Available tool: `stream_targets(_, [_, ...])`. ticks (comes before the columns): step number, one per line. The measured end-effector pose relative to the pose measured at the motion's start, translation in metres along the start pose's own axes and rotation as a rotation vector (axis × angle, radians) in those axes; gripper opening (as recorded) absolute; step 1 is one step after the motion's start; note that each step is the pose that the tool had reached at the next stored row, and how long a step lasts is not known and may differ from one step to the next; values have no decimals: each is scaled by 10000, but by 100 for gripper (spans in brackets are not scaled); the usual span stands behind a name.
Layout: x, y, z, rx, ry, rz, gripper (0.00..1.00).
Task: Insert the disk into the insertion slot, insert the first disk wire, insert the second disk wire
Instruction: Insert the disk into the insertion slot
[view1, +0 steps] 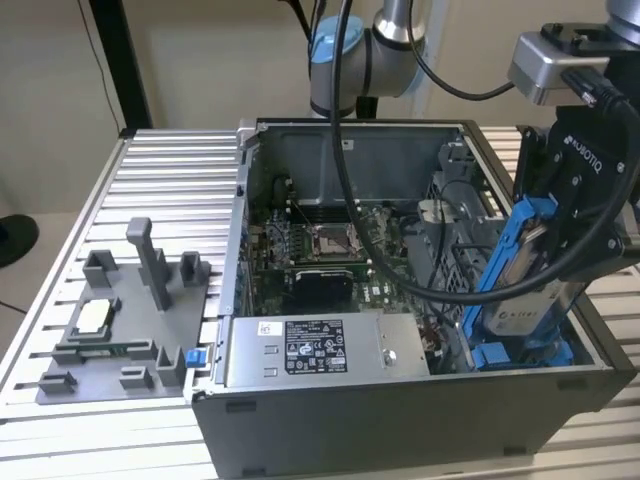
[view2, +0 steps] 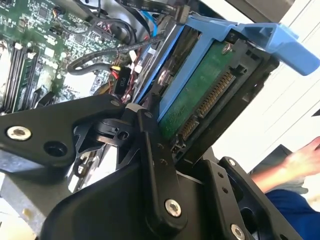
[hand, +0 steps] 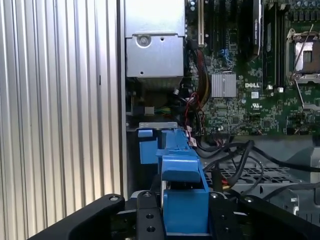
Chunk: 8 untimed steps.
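End effector (view1: 550, 265) fingers are closed on the disk (view1: 515, 300), which is gripped across its two flat faces and carried in a blue carrier (hand: 185, 200). In the second wrist view the black fingers (view2: 155, 165) are seen pressed against either side of the disk, with its green circuit board and connector edge exposed between them.

In the exterior view the disk is held steeply tilted over the open computer case (view1: 400, 420), at the exterior view's right – its upper end near the end effector body, its lower end down inside the case, just beside the grey perforated cage of the insertion slot (view1: 455, 250). Whether the lower end has entered the bay cannot be told. Black cables (hand: 235, 155) are draped over the perforated metal.

Inside the case the motherboard (view1: 320, 250) is laid flat, and the power supply (view1: 310, 350) is set along the near wall. A grey fixture tray (view1: 110, 375) is placed on the ribbed metal surface (view1: 170, 190), at the exterior view's left – well apart from the disk.

A person's hand (view2: 305, 160) and a blue sleeve (view2: 295, 210) are seen beyond the case in the second wrist view.
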<state>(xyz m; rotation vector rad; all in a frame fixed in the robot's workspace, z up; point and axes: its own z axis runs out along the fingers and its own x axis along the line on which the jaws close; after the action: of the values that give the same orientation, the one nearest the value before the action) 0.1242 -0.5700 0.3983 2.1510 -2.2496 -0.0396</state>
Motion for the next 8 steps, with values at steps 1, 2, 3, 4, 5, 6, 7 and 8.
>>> stream_targets(1, [0, -1, 18, 0, 1, 1, 0])
stream_targets(2, [0, -1, 36, 0, -1, 1, 0])
stream_targets(3, [0, -2, 54, 0, 0, 1, 0])
stream_targets(4, [0, -2, 73, 0, 1, 1, 0])
stream_targets(5, [0, -3, 92, 0, -1, 1, 0])
stream_targets(6, [0, -4, 109, 0, 1, 1, 0])
stream_targets(7, [0, -4, 126, 0, 1, 1, 0])
stream_targets(8, [0, -5, 147, 0, 0, 1, 0])
